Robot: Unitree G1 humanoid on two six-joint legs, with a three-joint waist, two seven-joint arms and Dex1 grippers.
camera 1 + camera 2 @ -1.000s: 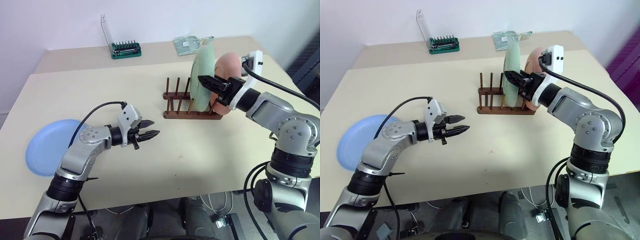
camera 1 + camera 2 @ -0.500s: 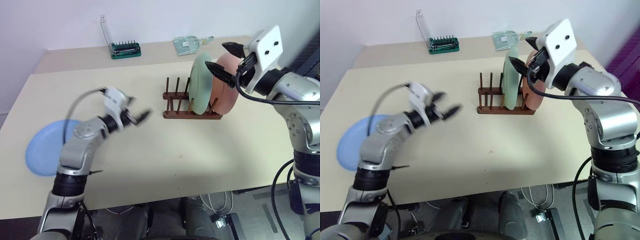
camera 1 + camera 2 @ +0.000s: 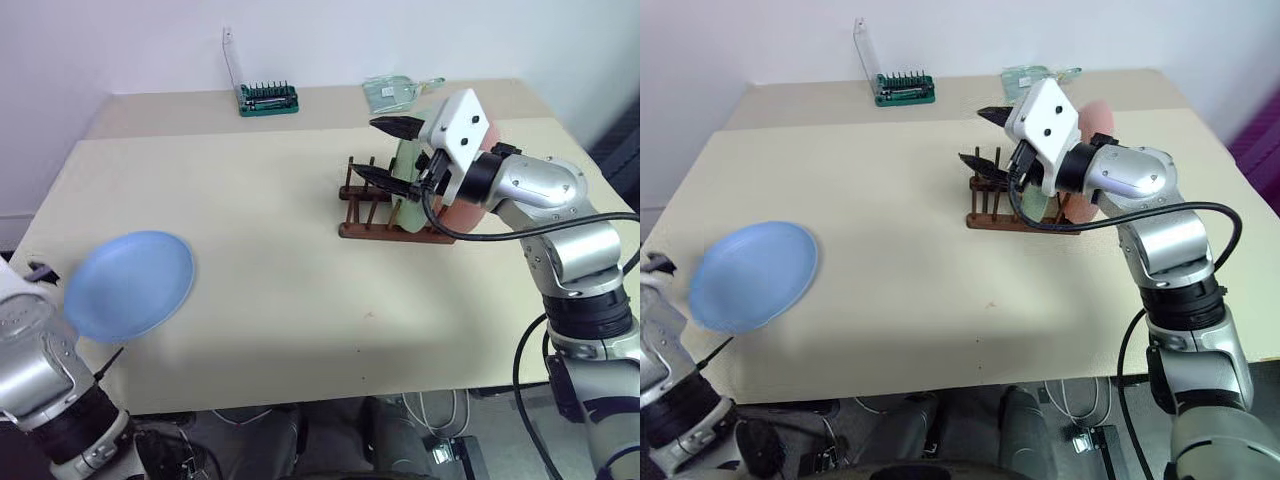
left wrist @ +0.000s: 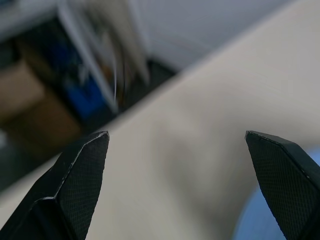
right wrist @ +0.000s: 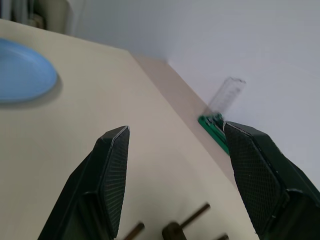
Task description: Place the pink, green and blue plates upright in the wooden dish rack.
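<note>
While blue plate [image 3: 128, 285] flat on table [image 3: 290, 260], both grippers' jaws apart, empty.

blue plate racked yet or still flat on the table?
Not racked. The blue plate lies flat on the table near its left edge, well apart from the wooden dish rack, with no claw on it.

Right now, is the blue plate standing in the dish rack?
No, the blue plate lies flat on the table, far from the dish rack.
</note>
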